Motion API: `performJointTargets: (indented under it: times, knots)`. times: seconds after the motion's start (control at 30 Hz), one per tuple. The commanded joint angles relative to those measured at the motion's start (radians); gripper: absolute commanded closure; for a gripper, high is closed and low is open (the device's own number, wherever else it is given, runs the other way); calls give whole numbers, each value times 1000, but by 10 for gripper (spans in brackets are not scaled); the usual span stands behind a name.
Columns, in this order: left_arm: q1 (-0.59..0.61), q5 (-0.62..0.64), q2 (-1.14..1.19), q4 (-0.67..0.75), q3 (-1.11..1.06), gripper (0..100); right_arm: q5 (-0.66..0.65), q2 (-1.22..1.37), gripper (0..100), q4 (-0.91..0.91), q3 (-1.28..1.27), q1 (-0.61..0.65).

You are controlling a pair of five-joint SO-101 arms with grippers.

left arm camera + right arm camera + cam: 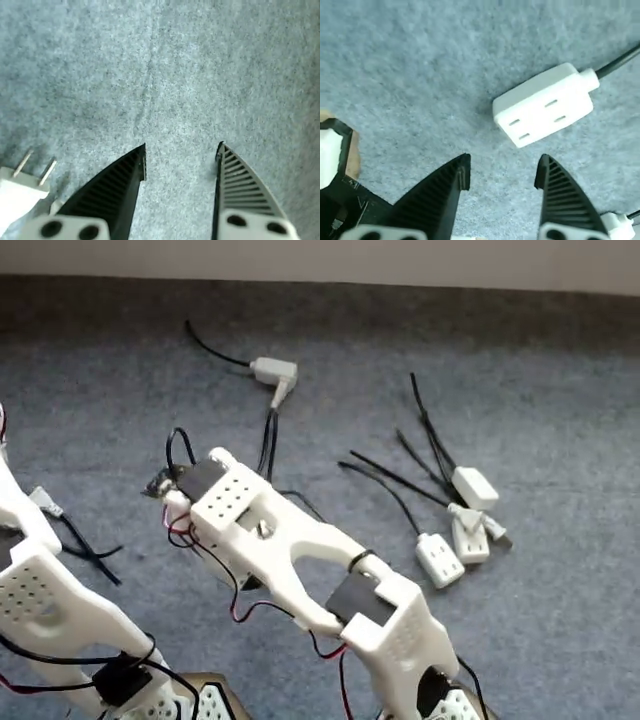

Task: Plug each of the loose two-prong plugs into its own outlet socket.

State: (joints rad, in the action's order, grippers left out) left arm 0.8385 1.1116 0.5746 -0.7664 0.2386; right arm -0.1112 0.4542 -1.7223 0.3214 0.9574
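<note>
At the far left of the grey carpeted surface [560,640], a small white two-prong plug [44,501] on a black cord [85,545] is lying just beside the white printed left arm [40,590]. In the left wrist view this plug [15,195] is showing two bare metal prongs [35,167], just outside one dark ribbed finger [117,185]. The left claw [182,152] is hanging over bare carpet with its jaws standing wide apart, gripping nothing.

Further along, near the back, an angled white plug [275,371] is resting plugged into a white outlet socket, each on its own dark cord. In front of it the white right arm [290,540] is stretching across the middle of the surface.

The right claw [503,167] is hovering above the carpet with its black fingers partly open and nothing between them. Just beyond the tips, a white rectangular outlet socket [545,105] on a black lead is lying flat, its slotted face turned upward and unoccupied.

Toward the right, three white outlet blocks [440,560] are huddling together, the pieces touching or nearly so, while their thin black leads are fanning out toward the back. A white plug is sitting in that cluster.
</note>
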Motion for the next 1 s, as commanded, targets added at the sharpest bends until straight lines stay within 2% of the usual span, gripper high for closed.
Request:
performJointTargets:
  times: [0.0, 0.1, 0.17, 0.37, 0.47, 0.7, 0.77, 0.83, 0.97]
  knots:
    - [13, -52, -8, 58, 33, 769, 12, -82, 785, -44, 107, -81]
    - [13, -61, -7, 75, 30, 769, 14, -139, 785, -39, 127, -159]
    - [13, -61, -7, 80, 30, 769, 63, -179, 785, -39, 160, -179]
    - [-5, -61, 5, 80, 27, 769, 516, -183, 785, -27, 168, -150]
    - [-7, -61, 54, 81, 48, 769, 669, -124, 785, 7, 165, -147]
    - [-1, -63, 196, 77, 148, 769, 718, 113, 785, 13, 174, -136]
    - [1, -63, 219, 75, 177, 769, 793, 162, 785, 21, 196, -127]
    - [1, -63, 232, 75, 203, 769, 848, 189, 785, 21, 236, -116]
    - [2, -63, 231, 75, 236, 769, 862, 216, 785, 27, 309, -97]
